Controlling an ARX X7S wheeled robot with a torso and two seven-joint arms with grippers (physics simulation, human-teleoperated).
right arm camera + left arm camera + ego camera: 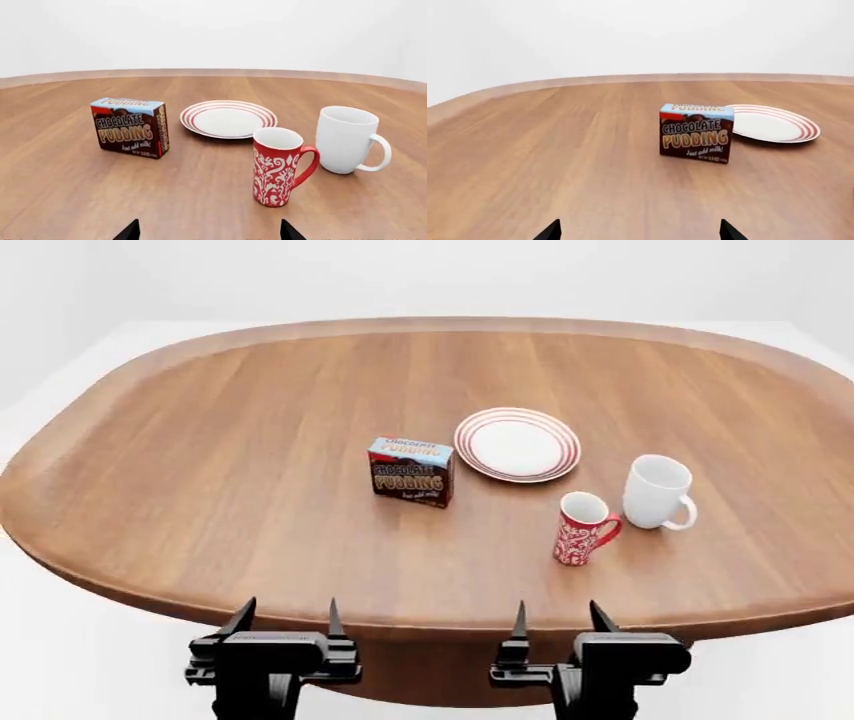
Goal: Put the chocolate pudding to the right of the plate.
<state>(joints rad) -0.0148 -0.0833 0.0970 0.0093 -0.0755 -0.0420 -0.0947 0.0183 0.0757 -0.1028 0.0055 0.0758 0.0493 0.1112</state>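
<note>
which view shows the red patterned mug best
The right wrist view: the red mug with white pattern stands close and whole, handle and open rim clear. The head view shows it smaller, from above, beside the white mug. The left wrist view misses it entirely.

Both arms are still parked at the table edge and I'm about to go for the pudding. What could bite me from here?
1. The chocolate pudding stands almost against the left rim of the plate; a finger on that side may nudge the plate.
2. The white mug and red mug stand right of the plate, so carrying the carton low could tip one, and drop-off room looks tight.
</note>
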